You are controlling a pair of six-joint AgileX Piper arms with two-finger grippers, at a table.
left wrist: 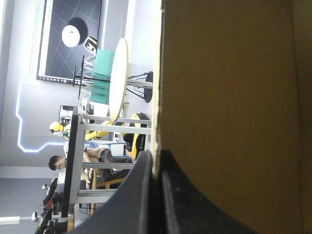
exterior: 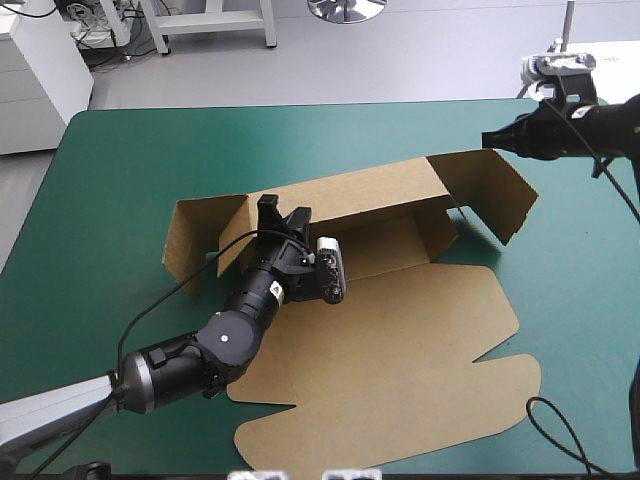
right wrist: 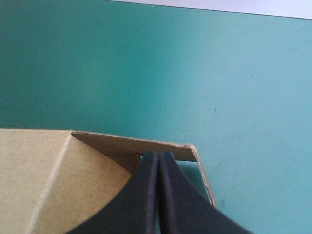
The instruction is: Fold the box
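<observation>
Nearest me from above, the flat lid (exterior: 420, 400) of the box (exterior: 400, 300) spreads toward the near edge, with the long raised wall (exterior: 380, 195) running left to right mid-table. My left wrist view shows the left gripper (left wrist: 157, 158) clamped on that wall, whose far end is cut off. My right wrist view has the right gripper (right wrist: 157, 155) clenched empty over an end flap (right wrist: 141, 145).

box (exterior: 400, 340): matt brown board | cover (exterior: 110, 170): smooth matt teal-green | right pincer (right wrist: 157, 155): smooth black, faint sheen

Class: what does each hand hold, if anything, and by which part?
The left hand grips the box by the top edge of its raised rear wall. The right hand is shut, apparently holding nothing.
</observation>
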